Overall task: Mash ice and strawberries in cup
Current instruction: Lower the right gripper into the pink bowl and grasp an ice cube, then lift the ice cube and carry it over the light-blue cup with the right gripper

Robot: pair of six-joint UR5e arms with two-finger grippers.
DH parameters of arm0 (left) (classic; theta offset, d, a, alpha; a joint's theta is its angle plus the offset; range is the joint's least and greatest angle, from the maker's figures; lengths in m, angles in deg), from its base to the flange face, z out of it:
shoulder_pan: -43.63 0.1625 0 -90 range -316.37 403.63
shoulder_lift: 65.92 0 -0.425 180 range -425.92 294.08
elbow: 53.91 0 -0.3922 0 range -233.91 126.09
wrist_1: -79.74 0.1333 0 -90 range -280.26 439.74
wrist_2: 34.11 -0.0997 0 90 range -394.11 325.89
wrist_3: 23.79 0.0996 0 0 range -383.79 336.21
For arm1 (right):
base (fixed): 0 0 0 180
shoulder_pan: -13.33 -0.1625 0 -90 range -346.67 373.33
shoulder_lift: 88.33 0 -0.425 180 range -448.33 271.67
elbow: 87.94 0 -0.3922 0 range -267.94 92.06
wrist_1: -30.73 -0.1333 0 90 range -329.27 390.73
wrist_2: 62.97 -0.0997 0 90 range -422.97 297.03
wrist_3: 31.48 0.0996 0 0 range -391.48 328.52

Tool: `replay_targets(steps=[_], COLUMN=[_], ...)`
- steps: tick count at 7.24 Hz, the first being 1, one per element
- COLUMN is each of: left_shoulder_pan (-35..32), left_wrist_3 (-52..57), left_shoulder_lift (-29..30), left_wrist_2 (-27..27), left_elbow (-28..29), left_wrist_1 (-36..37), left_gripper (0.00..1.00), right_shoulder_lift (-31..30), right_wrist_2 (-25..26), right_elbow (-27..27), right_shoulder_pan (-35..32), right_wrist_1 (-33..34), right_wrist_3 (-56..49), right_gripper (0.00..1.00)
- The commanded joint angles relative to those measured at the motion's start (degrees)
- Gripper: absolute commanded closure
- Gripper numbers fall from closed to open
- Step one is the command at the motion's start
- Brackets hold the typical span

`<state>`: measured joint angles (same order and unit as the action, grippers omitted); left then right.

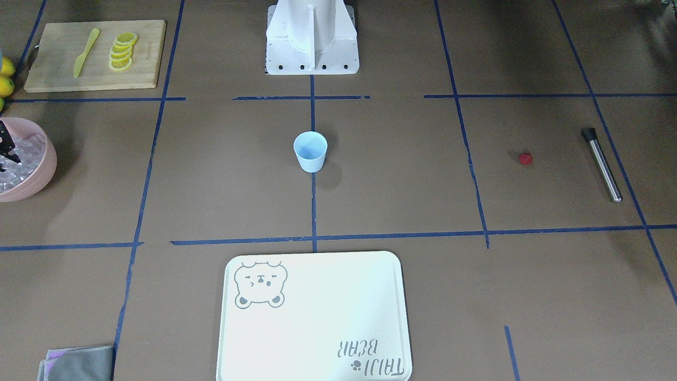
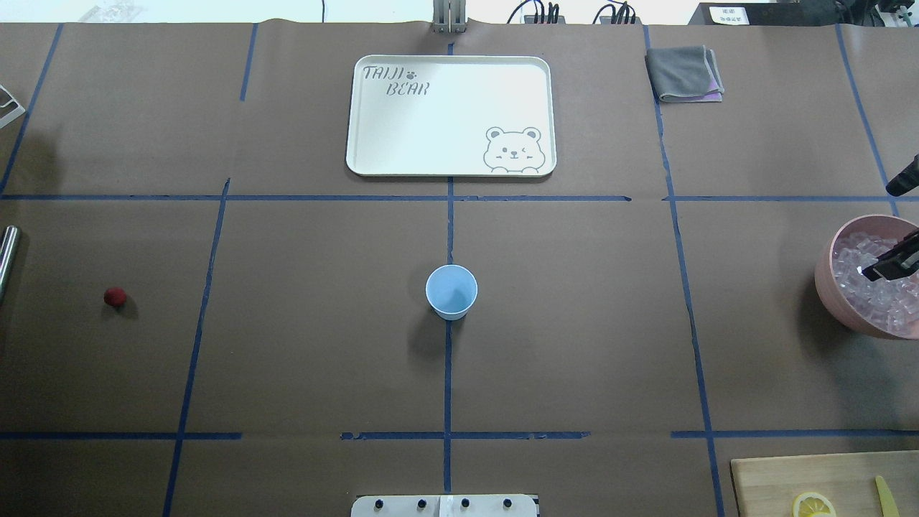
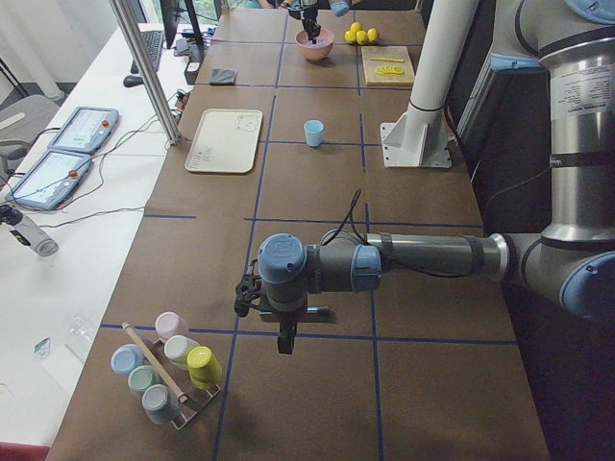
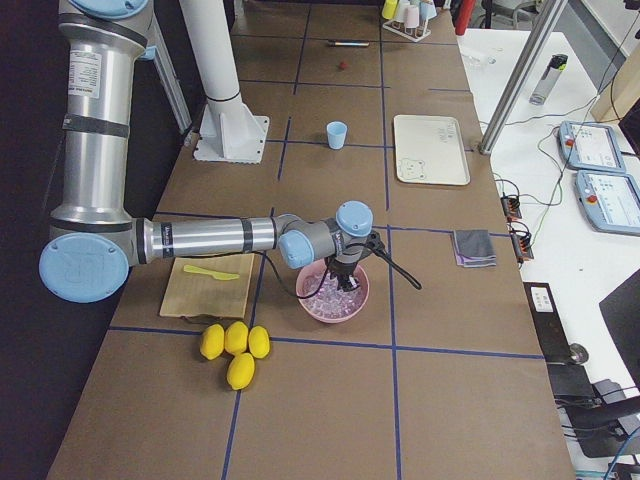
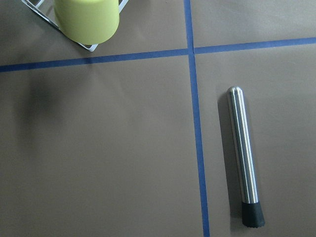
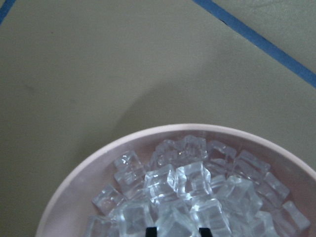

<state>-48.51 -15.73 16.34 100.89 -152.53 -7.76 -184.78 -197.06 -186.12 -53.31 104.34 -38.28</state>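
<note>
- Front-facing view:
  - The cup [image 1: 310, 151] is light blue and stands upright mid-bench on a blue tape line.
  - One strawberry [image 1: 525, 158] lies on the bare bench, well apart from the cup and near a steel muddler [image 1: 602, 164].
  - A pink bowl [image 1: 38, 185] at the edge holds the ice [image 1: 26, 153], with the right gripper [image 1: 9, 153] over it.
  - Also listed are a white tray [image 1: 317, 338], a wooden board [image 1: 58, 53] with lemon slices [image 1: 122, 51], and a grey cloth [image 1: 79, 365].
- Overhead view:
  - The cup sits between the tray and the robot's base.
  - The strawberry is far to the left and the bowl is at the right edge.
  - The right gripper reaches in over the heaped ice.
- Exterior left view:
  - The left gripper [image 3: 286, 338], on the near arm, hangs pointing down above the bench.
  - It is near a rack of pastel cups [image 3: 168, 370].
  - The state of its jaws cannot be told.
- Exterior right view:
  - The near arm stretches low and its gripper is down in the bowl.
  - Four lemons [image 4: 235, 347] lie beside the board.
- Left wrist view:
  - The muddler lies flat beside a tape line, black cap nearest.
  - A yellow-green cup [image 5: 88, 19] is at the top edge.
- Right wrist view:
  - Clear cubes are piled in the bowl.
  - The jaws are parted, their two dark tips at the ice with cubes in the gap.
</note>
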Motion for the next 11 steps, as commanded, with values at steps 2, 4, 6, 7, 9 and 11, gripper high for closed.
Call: replay_targets(steps=[2,4,6,7,9,11], left_shoulder_pan=[-0.1,-0.1,0.0,-0.1,0.0,0.0], left_wrist_3=[0.0,0.0,0.0,0.0,0.0,0.0], left_shoulder_lift=[0.0,0.0,-0.1,-0.1,-0.1,0.0], left_wrist_2=[0.0,0.1,0.2,0.2,0.2,0.2], left_elbow=[0.0,-0.1,0.0,-0.1,-0.3,-0.3], left_wrist_1=[-0.1,0.0,0.0,0.0,-0.1,-0.2], left_gripper=[0.00,0.00,0.00,0.00,0.00,0.00], right_shoulder_lift=[0.2,0.6,8.0,10.6,17.0,26.6], right_wrist_2=[-0.5,-0.2,0.2,-0.1,0.4,5.6], right_elbow=[-1.9,-6.4,-12.3,-13.3,-15.3,-15.7], right_shoulder_pan=[-0.4,-5.2,-5.6,-3.8,3.2,14.5], right_wrist_1=[0.5,7.1,16.7,16.9,16.9,17.0], right_wrist_3=[0.1,3.7,17.4,23.5,38.8,57.2], right_gripper=[0.99,0.98,0.97,0.97,0.96,0.95])
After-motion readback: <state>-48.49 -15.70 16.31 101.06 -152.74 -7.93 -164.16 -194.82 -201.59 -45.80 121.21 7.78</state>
